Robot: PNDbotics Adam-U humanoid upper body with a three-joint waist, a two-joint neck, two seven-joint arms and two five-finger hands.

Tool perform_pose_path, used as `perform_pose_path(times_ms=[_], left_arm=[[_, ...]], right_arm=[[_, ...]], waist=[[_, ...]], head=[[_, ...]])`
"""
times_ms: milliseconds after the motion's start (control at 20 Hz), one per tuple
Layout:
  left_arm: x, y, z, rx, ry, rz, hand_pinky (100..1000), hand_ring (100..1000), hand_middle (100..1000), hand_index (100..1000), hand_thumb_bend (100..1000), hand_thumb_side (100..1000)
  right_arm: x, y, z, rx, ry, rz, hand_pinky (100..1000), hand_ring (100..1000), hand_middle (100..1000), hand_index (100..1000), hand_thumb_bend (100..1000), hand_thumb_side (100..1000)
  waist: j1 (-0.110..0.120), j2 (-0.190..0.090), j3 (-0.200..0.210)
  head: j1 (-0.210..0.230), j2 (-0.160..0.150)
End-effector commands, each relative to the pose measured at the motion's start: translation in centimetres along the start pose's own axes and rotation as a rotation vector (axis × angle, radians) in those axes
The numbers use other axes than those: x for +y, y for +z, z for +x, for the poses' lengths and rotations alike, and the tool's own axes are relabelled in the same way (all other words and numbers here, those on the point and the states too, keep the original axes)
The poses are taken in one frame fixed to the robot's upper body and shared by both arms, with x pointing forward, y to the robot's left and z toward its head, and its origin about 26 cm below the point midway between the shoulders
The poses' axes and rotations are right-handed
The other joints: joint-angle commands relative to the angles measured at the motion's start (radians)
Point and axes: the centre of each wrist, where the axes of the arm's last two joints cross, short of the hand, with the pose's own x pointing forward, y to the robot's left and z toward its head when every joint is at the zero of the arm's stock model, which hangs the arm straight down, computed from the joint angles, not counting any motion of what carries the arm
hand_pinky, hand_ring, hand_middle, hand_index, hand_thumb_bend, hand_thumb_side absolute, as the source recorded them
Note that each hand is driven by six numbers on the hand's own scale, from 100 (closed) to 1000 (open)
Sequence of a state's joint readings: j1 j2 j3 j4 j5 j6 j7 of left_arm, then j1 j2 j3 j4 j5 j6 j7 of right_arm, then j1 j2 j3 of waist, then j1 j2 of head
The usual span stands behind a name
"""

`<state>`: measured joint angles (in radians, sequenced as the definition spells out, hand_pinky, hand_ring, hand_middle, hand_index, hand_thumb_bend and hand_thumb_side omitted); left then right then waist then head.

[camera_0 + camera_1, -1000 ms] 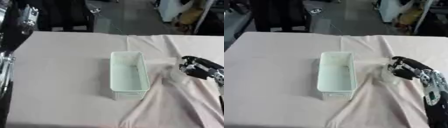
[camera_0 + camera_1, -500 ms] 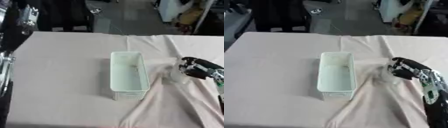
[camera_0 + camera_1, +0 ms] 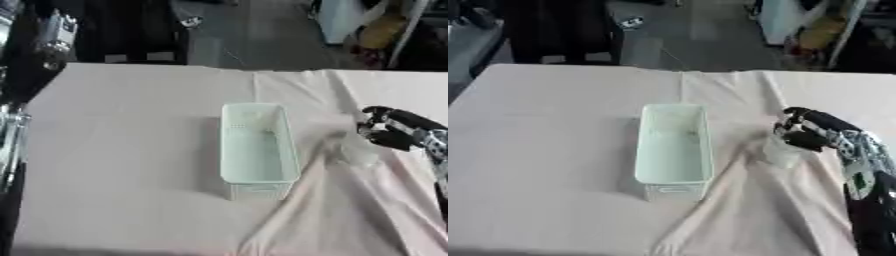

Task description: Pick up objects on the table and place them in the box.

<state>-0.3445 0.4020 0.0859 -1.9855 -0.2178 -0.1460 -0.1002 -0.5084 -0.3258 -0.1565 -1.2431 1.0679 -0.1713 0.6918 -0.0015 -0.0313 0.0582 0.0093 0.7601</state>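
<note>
So the black right hand (image 3: 808, 134) has its open fingers just above a small clear cup-like object (image 3: 781, 151), right beside the pale green plastic box (image 3: 674, 151).

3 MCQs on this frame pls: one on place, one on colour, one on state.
1. Where is the right hand?
A. right of the box
B. inside the box
C. left of the box

2. Colour of the box?
A. red
B. pale mint green
C. black

3. The box holds:
A. a stack of plates
B. nothing that can be made out
C. a bottle

Answers: 1 A, it sits at a pale translucent object to the box's right; 2 B, light mint walls; 3 B, its bottom shows bare.
</note>
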Motion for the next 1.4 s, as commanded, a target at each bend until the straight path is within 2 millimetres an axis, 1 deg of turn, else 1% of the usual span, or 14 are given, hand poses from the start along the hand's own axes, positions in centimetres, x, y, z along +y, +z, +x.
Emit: perform_pose_path(times_ms=[50,250,800,1100,1350,1400], left_arm=[[0.6,-0.5,0.6,-0.028,-0.027,-0.004,474,597,729,733,100,757],[0.6,-0.6,0.6,-0.029,-0.028,-0.004,475,597,729,733,100,756],[0.6,-0.6,0.6,-0.032,-0.026,-0.006,474,597,729,732,100,755],[0.6,-0.6,0.6,-0.032,-0.026,-0.007,474,597,730,732,100,755],[0.6,-0.6,0.6,-0.033,-0.025,-0.009,474,597,730,732,100,756],[0.6,-0.6,0.6,-0.033,-0.025,-0.010,474,597,730,731,100,755]], right_arm=[[-2.1,0.8,-0.2,0.012,0.035,-0.050,1000,1000,1000,653,100,1000],[-1.9,0.8,-0.5,0.021,0.030,-0.041,1000,1000,1000,654,100,1000],[0.0,0.2,-1.9,0.061,-0.003,0.015,1000,1000,1000,654,100,1000],[0.8,-0.3,-2.0,0.063,-0.006,0.044,1000,1000,1000,655,100,1000],[1.6,-1.0,-1.6,0.037,0.020,0.096,1000,1000,1000,673,100,1000],[1.7,-1.2,-1.5,0.031,0.028,0.110,1000,1000,1000,699,204,1000]], waist=[[0.001,-0.010,-0.001],[0.001,-0.010,0.000],[0.005,-0.006,-0.001],[0.005,-0.005,0.000],[0.004,-0.005,0.001],[0.004,-0.005,0.002]], head=[[0.001,-0.010],[0.000,-0.012],[-0.006,-0.013],[-0.007,-0.014],[-0.007,-0.014],[-0.007,-0.014]])
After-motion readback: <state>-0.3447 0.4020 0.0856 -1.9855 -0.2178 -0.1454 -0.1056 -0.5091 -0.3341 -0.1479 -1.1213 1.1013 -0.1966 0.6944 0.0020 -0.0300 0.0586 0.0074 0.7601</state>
